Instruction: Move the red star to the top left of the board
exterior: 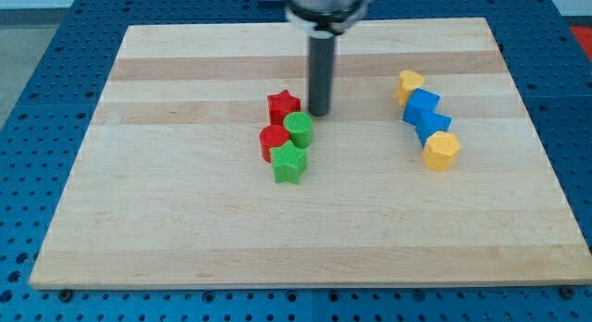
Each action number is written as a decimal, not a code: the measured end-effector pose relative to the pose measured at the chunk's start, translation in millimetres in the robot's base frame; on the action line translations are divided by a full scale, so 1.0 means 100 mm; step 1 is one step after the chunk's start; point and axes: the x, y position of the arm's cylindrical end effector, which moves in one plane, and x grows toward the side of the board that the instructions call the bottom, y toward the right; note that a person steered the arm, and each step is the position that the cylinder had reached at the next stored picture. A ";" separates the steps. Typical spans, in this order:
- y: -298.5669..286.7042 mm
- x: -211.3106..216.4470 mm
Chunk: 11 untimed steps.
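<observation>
Red star (283,106): a small, glossy red block with blunt star points and a flat top face; it sits near the middle of the board, a little toward the view's top, at the head of a tight cluster.
My tip (319,114): the lower end of a straight dark rod, resting on the board just beside the red star on the view's right; whether it touches the star cannot be told.
Jaws: none fitted; the arm ends in the bare rod, so nothing is grasped.
Green round block (298,130): a ribbed cylinder just below the star and just below the tip, touching the star's lower right edge.
Red round block (273,140): a cylinder pressed against the green one on the view's left, below the star.
Green star (289,162): at the bottom of the cluster, touching both round blocks.
Yellow block (410,84): a heart-shaped piece, top of a slanting row well apart on the view's right.
Blue blocks (425,115): two chunky angular pieces mid-row, touching each other.
Yellow hexagonal block (441,150): closes the row at its lower end.
Counter (166,220): a pale wooden board with lengthwise grain strips.
Surround (37,100): a blue perforated surface around the board.
</observation>
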 end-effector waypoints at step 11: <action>-1.58 0.84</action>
